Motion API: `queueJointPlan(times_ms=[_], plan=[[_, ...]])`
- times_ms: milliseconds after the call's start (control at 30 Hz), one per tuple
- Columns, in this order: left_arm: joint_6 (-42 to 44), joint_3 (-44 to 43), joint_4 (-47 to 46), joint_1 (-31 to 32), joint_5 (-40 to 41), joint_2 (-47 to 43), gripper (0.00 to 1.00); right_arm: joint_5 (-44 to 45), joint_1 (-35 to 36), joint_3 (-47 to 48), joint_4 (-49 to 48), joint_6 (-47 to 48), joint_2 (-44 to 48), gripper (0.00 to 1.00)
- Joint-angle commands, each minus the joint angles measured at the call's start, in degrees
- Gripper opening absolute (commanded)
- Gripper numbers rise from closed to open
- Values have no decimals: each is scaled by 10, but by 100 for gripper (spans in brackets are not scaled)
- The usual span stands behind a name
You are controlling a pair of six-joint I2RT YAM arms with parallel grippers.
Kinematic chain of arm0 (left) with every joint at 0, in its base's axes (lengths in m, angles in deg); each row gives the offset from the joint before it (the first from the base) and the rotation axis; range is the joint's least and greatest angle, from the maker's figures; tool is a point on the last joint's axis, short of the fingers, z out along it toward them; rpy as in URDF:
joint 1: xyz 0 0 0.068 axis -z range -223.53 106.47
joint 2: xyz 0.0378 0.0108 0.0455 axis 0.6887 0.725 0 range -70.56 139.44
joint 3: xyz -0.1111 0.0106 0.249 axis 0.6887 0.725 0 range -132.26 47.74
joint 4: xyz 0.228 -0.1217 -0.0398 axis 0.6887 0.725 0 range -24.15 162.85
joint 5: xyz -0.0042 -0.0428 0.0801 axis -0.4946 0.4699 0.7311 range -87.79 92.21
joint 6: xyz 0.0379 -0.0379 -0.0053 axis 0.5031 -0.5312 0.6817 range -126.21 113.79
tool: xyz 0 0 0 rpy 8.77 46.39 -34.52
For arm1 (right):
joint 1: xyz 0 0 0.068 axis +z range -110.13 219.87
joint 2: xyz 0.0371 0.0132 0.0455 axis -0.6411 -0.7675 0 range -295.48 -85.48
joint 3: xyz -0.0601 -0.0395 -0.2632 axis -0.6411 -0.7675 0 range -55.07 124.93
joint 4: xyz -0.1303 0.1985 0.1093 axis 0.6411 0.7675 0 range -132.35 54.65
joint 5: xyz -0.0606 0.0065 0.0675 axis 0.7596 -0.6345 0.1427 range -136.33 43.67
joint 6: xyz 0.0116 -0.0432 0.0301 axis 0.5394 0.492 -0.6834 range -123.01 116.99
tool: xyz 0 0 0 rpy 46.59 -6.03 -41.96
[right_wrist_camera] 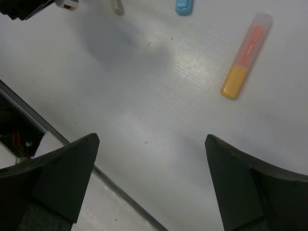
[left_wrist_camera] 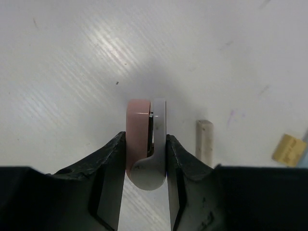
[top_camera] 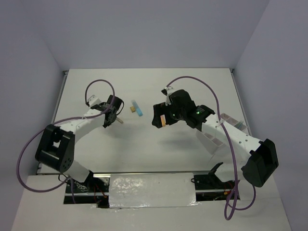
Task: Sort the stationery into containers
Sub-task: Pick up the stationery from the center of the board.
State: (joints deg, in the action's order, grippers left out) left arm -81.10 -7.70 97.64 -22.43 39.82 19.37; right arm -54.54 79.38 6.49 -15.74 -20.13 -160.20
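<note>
My left gripper [top_camera: 109, 116] [left_wrist_camera: 146, 139] is shut on a small flat pink-and-grey piece [left_wrist_camera: 139, 130], pink slab on the left, grey part on the right. A cream stick [left_wrist_camera: 204, 142] [top_camera: 119, 121] and a tan eraser [left_wrist_camera: 288, 148] [top_camera: 131, 109] lie just right of it. A blue marker [top_camera: 138, 109] [right_wrist_camera: 183, 6] lies mid-table. My right gripper [top_camera: 161, 119] [right_wrist_camera: 150, 139] is open and empty above the table. An orange marker [right_wrist_camera: 245, 55] [top_camera: 165, 120] lies ahead of it to the right. The white divided tray [top_camera: 239, 124] sits at the right, partly hidden under my right arm.
The table's dark near edge [right_wrist_camera: 57, 137] runs diagonally under my right gripper's left finger. My left gripper shows at the top left of the right wrist view [right_wrist_camera: 29, 7]. Grey walls close the table at the back and sides.
</note>
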Motion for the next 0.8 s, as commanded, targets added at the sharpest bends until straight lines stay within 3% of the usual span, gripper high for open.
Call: queueJointPlan(times_ms=[0, 133, 167, 267, 400, 567, 767], plan=[[85, 11, -67, 32, 32, -69, 13, 1, 1, 14, -10, -6, 2, 99], [288, 45, -213, 83, -29, -121, 6, -19, -30, 25, -15, -47, 8, 100], [327, 77, -299, 98, -93, -148, 0, -49, -44, 21, -28, -59, 12, 100], [416, 144, -404, 118, -186, -202, 0, -105, -108, -5, -70, -118, 44, 99], [525, 226, -587, 140, -376, -275, 0, -147, -114, 20, -55, -135, 61, 99], [583, 297, -695, 176, -454, -348, 0, -130, -109, 13, -48, -189, 80, 98], [607, 246, -684, 190, -560, -304, 0, -81, -51, -9, -71, -244, 87, 97]])
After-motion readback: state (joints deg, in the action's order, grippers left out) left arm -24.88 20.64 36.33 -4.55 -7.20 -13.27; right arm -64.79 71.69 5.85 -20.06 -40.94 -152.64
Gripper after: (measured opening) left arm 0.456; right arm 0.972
